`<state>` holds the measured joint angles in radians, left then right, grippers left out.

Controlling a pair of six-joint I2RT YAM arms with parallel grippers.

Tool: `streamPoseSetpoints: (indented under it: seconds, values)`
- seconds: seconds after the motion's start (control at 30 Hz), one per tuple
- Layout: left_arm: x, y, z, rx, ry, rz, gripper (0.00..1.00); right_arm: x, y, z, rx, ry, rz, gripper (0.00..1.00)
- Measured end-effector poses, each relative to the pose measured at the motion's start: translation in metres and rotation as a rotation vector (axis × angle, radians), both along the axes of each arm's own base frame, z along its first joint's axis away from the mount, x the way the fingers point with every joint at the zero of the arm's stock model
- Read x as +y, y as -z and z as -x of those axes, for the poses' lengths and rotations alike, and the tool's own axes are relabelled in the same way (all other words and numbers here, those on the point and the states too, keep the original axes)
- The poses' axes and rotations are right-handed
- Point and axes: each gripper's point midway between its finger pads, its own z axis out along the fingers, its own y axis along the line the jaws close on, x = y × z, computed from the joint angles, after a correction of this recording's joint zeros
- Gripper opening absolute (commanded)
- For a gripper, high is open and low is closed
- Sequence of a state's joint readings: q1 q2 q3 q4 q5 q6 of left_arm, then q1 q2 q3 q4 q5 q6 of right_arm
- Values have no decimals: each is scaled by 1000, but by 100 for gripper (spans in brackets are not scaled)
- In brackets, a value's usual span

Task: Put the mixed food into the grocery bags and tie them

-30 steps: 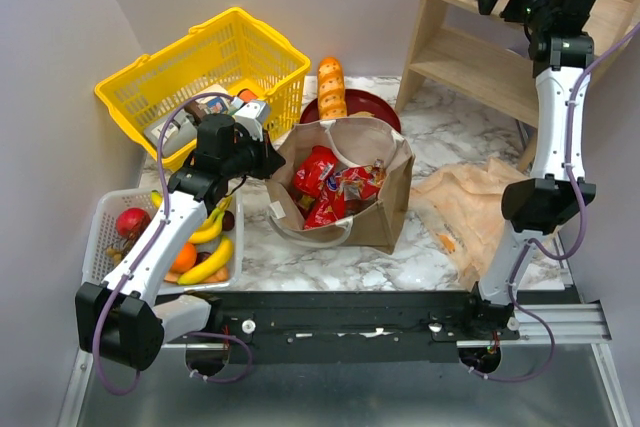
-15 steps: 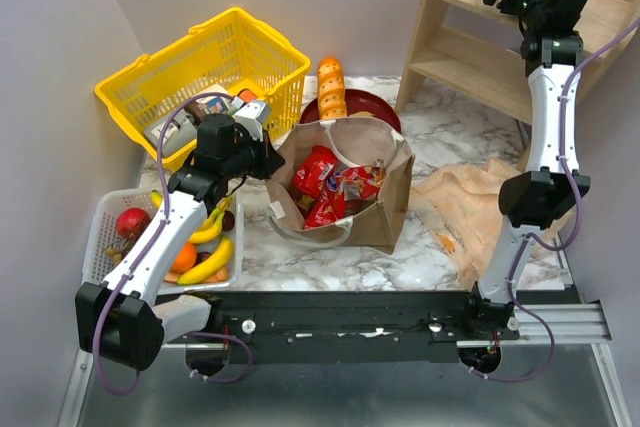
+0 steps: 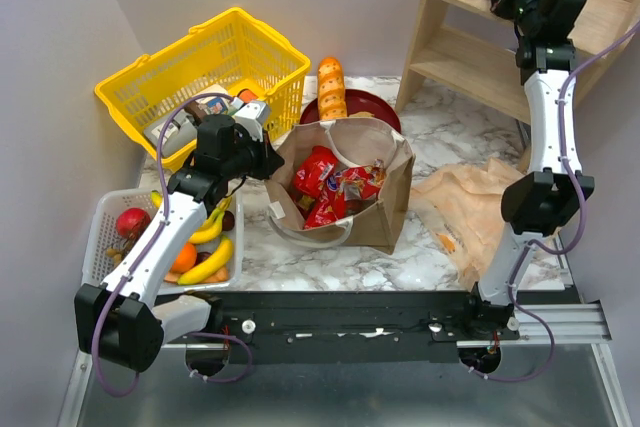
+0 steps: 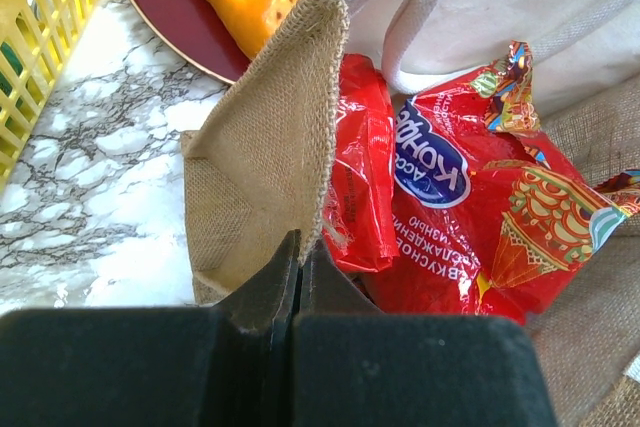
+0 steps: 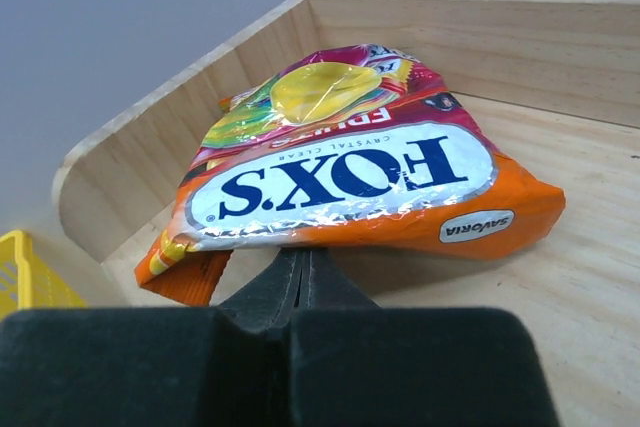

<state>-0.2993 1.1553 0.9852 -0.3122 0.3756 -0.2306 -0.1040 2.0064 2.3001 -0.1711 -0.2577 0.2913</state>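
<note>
Your left jaws are pressed together on the rim of the brown bag [image 4: 260, 167], pinching its edge, which rises straight ahead of them. Just to their right, inside the bag, lie the red crisp packets [image 4: 450, 207]. Your right jaws are pressed together at the near edge of the orange packet [image 5: 350, 187], which lies on the wooden shelf [image 5: 570, 297] directly ahead of them. You cannot tell whether foil is caught between them.

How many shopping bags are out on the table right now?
2. A brown bag stands open in the middle, and a thin tan plastic bag lies crumpled to its right. No others are visible.
</note>
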Motion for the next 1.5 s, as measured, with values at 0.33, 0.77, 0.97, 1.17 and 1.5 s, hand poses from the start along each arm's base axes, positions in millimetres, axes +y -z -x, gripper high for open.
streamPoseSetpoints:
  seconds: [0.33,0.77,0.97,1.17,1.5]
  values:
    - [0,0,1,0,2,-1,0,26,-70,74,-163,-91,39,1]
    - [-1,0,1,1,2,0,0,27,-122,106,-261,-57,165,100]
    - [-1,0,1,1,2,0,0,9,-41,52,-44,2,162,100]
    - [-1,0,1,1,2,0,0,0,-7,35,45,55,199,100]
    - [0,0,1,1,2,0,0,6,-4,21,42,104,291,100]
